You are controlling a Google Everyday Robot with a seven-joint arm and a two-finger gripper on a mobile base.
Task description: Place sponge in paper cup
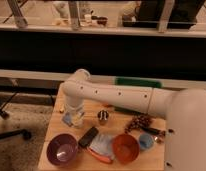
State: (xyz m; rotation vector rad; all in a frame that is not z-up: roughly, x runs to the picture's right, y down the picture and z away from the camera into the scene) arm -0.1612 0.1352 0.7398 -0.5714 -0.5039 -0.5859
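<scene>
My gripper (pixel 74 116) hangs down from the white arm over the left part of the wooden table (pixel 56 125). Right at its tip is a small pale blue and white thing (pixel 70 120) held above the table. I cannot tell whether this is the sponge, the paper cup, or both together. The gripper's end is hidden against it. No other sponge or paper cup shows clearly.
On the table are a purple bowl (pixel 61 149), a black flat object (pixel 88 136), a small metal cup (pixel 103 117), a blue cloth (pixel 102 143), an orange bowl (pixel 125 147), a small blue cup (pixel 145 140) and a dark bunch (pixel 138 121). A green object (pixel 138 82) lies behind the arm.
</scene>
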